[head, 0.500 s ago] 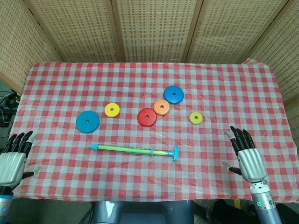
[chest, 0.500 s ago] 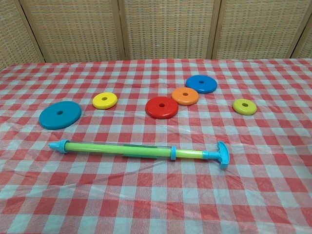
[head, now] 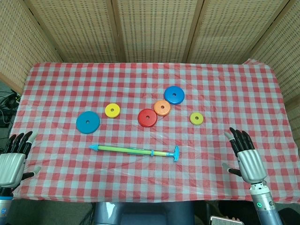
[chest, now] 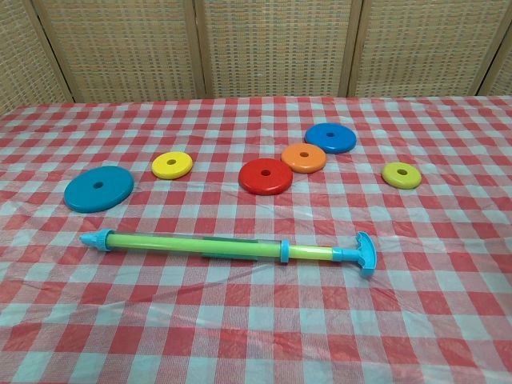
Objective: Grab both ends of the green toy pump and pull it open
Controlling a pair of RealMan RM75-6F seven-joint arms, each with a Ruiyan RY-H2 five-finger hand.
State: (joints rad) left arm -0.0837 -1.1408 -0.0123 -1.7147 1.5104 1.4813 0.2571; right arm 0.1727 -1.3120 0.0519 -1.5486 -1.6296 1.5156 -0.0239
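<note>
Glossy plastic pump [chest: 232, 247] and rings [chest: 266, 176] on wrinkled checked cloth [chest: 448, 240]; woven wicker screen [chest: 272, 48].

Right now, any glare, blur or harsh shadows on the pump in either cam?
Head view: even, diffuse light, green toy pump sharp with only a thin shadow; the left hand and right hand near the lower corners are in focus too. Chest view: the pump is crisp, with faint sheen on wrinkles of the checked tablecloth near it; no hands show there.
</note>
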